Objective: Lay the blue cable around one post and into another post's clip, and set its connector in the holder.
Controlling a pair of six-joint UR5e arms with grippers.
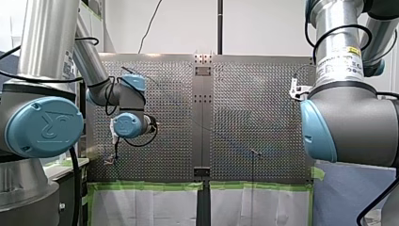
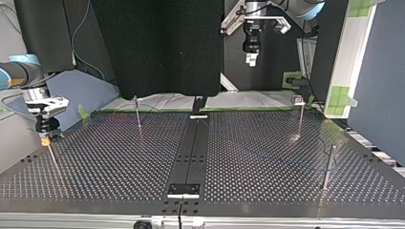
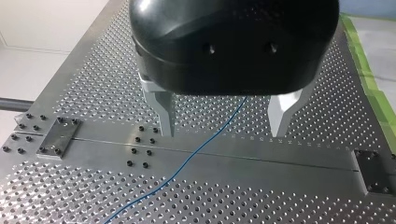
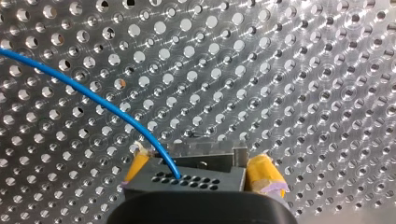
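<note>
Gripping the connector (image 4: pixel 187 179), the right pincer (image 4: pixel 200 163) hides its lower half; the left pincer (image 3: pixel 223 133) hangs open over one blue cable (image 3: pixel 187 158). You can count four posts (image 2: pixel 328 167).

The perforated table (image 2: pixel 119 157) is divided by a dark centre strip (image 2: pixel 191 148). Green tape (image 1: pixel 146 186) is laid along its lower edge in the front view.

The front camera sits behind my left arm (image 1: pixel 42 122) and my right arm (image 1: pixel 348 122) and looks between them at the table (image 1: pixel 263 108). The top camera sits high across it, facing them. Each wrist camera looks along its gripper: my left gripper (image 3: pixel 223 133) from higher up, my right gripper (image 4: pixel 201 163) so close the connector (image 4: pixel 187 177) looks big. All see the table's holes.
</note>
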